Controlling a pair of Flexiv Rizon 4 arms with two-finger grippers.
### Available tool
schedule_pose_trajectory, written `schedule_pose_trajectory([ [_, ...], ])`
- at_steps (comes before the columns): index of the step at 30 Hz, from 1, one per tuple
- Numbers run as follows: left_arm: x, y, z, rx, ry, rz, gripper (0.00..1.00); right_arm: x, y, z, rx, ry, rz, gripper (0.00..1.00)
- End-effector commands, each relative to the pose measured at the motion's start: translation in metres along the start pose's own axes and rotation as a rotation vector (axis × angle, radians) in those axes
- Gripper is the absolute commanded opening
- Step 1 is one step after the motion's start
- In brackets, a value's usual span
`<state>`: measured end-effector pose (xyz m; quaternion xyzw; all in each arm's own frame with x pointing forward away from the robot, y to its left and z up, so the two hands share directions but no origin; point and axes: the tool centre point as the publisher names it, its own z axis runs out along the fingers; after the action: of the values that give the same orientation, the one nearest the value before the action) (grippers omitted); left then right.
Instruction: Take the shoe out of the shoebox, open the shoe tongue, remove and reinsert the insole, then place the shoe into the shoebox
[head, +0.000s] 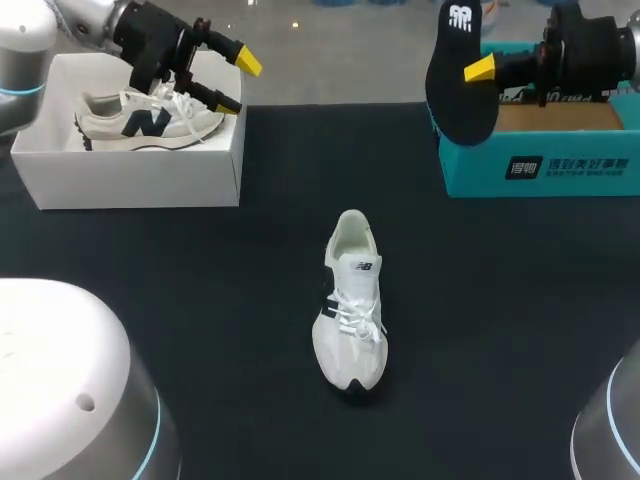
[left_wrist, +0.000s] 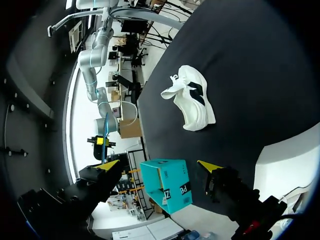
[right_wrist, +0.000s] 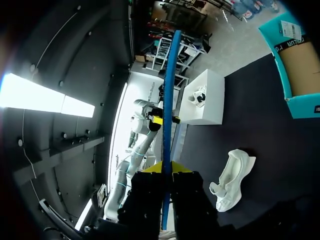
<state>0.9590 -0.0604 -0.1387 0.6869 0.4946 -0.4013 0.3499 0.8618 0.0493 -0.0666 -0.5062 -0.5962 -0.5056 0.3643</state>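
1. Over at the left, the left gripper (head: 240, 84) hangs wide open and empty above a white box (head: 130, 180).
2. Mid-table lies the shoe (head: 352, 300), already unboxed.
3. Far right, the right gripper (head: 478, 70) pinches the insole (head: 455, 80) above the teal shoebox (head: 540, 165). Reinserting and boxing still to do, I'd say.

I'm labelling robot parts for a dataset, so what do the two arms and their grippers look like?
The left arm and right arm are built of rounded silver-grey links with thin light-blue rings at the joints. The left gripper and right gripper are boxy and black, with black fingers ending in bright yellow wedge-shaped tips.
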Motion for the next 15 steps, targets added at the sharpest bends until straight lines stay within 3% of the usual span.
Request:
schedule_pose_trajectory([
  [1,0.015,-0.001,-0.005,-0.005,0.010,0.019,1.00,0.002,0.000,0.001,-0.002,-0.007,-0.002,0.00],
  [7,0.028,-0.001,-0.013,-0.031,0.056,0.035,1.00,0.002,0.001,0.003,-0.006,-0.008,-0.006,0.00],
  [9,0.028,0.000,-0.014,-0.064,0.072,0.015,1.00,0.002,0.001,0.003,-0.008,-0.008,-0.006,0.00],
  [15,0.028,0.000,-0.014,-0.064,0.072,0.015,1.00,0.004,0.005,0.005,-0.003,-0.012,-0.041,0.00],
])
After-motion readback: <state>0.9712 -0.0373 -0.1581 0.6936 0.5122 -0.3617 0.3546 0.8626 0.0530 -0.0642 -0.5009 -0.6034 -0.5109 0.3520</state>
